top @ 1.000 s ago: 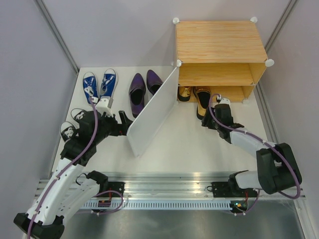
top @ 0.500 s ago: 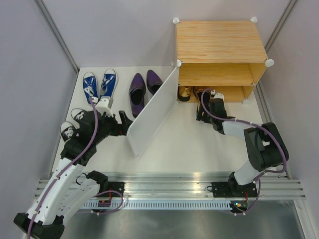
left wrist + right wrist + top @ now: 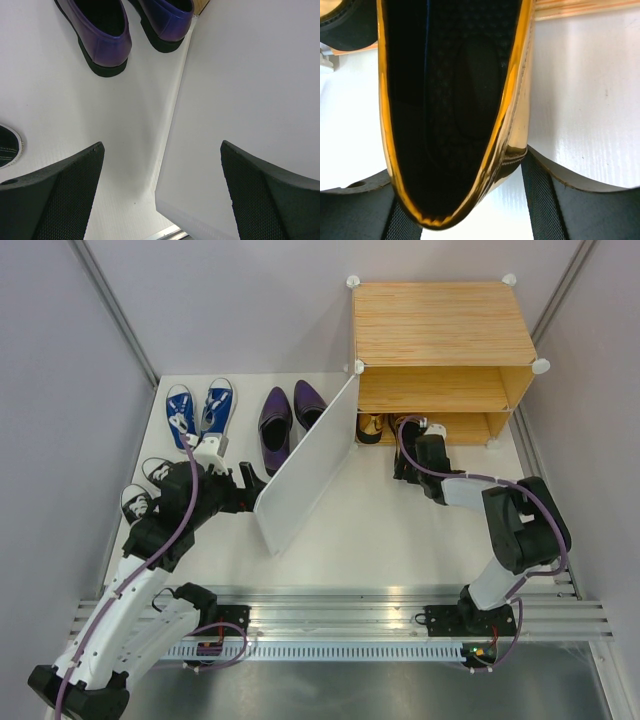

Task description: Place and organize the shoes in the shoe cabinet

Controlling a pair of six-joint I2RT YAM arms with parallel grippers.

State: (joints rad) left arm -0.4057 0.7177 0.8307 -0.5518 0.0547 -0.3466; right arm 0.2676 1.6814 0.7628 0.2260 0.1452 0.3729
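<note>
The shoe cabinet (image 3: 440, 325) stands at the back right with its white door (image 3: 305, 465) swung open. One gold shoe (image 3: 405, 427) lies toe-first in the lower shelf beside its mate (image 3: 370, 426). My right gripper (image 3: 410, 452) is open, and its fingers straddle the heel of that gold shoe (image 3: 455, 100). My left gripper (image 3: 248, 486) is open wide, with both fingers to the left of the door. Blue sneakers (image 3: 200, 412) and purple shoes (image 3: 290, 415) stand on the floor to the left. The black shoes (image 3: 140, 490) are partly hidden under my left arm.
The purple heels (image 3: 107, 45) lie just beyond my left fingers. Grey walls close in on both sides, and a metal rail (image 3: 330, 625) runs along the near edge. The cabinet's upper shelf (image 3: 430, 390) holds no shoes.
My right gripper has pushed the gold shoe further into the lower shelf, and its jaws have widened around the heel. The left arm and the door have not moved.
</note>
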